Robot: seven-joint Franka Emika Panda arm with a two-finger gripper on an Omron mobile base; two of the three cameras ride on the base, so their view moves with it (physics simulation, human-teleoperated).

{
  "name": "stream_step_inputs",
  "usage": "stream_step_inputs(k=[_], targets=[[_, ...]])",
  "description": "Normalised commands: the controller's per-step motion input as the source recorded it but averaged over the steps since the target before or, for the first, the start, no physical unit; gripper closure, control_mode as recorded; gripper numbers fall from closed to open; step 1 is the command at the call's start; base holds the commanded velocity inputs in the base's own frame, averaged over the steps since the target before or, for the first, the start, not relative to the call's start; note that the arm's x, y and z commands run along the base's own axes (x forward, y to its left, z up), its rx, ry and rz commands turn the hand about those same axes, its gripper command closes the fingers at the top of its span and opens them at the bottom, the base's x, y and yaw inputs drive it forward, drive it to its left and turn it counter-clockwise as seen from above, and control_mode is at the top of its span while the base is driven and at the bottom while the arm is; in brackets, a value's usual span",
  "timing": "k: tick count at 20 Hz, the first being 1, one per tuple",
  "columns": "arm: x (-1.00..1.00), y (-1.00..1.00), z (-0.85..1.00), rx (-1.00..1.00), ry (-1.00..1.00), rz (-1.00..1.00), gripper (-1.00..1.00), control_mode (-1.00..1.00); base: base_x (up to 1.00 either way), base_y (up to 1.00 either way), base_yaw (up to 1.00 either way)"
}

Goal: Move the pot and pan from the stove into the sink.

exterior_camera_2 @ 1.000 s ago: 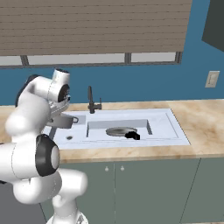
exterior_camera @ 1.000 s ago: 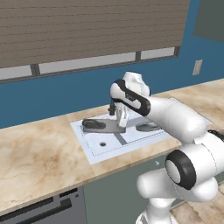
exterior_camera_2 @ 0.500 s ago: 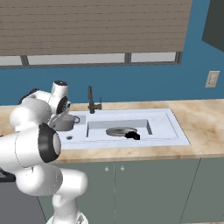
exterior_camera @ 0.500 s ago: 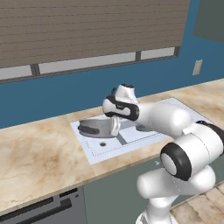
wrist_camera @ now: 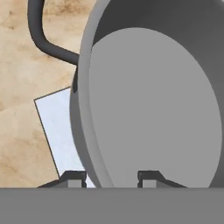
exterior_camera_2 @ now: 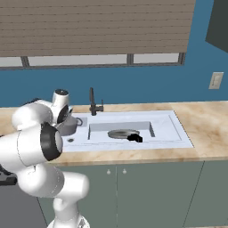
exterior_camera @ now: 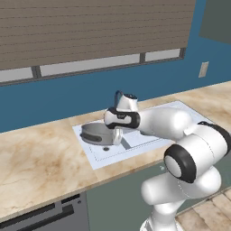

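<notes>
Gripper [wrist_camera: 109,177] clamps your pot's [exterior_camera: 96,133] wall over the sink [exterior_camera: 135,151] basin at 9 o'clock; marbled counter [exterior_camera: 36,158] surrounds.

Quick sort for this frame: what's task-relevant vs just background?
Task-relevant:
- pot, held by the gripper over the sink's left basin
- pan, lying in the right basin
- sink

Background:
- faucet
- counter
- wall outlet
- window blinds
</notes>
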Motion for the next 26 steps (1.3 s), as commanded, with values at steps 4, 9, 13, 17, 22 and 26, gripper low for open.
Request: stream_step_inputs(k=[4,9,13,17,22,26], targets=[[0.20,-0.08,-0.30,0.00,-0.04,0.00,1.00,-1.00,0.00,0.00,0.00],[0.35,-0.01,-0.43,-0.01,-0.06,0.00,1.00,-1.00,0.00,0.00,0.00],[0.35,0.00,-0.53,-0.06,-0.09,0.00,1.00,-1.00,0.00,0.00,0.00],[0.44,0.01,-0.48,-0.04,-0.10,0.00,1.00,-1.00,0.00,0.00,0.00],[0.15,0.00,-0.24,-0.01,-0.06,0.00,1.00,-1.00,0.00,0.00,0.00],[0.00,0.00,-0.01,0.00,0.00,0.00,1.00,-1.00,0.00,0.00,0.00]])
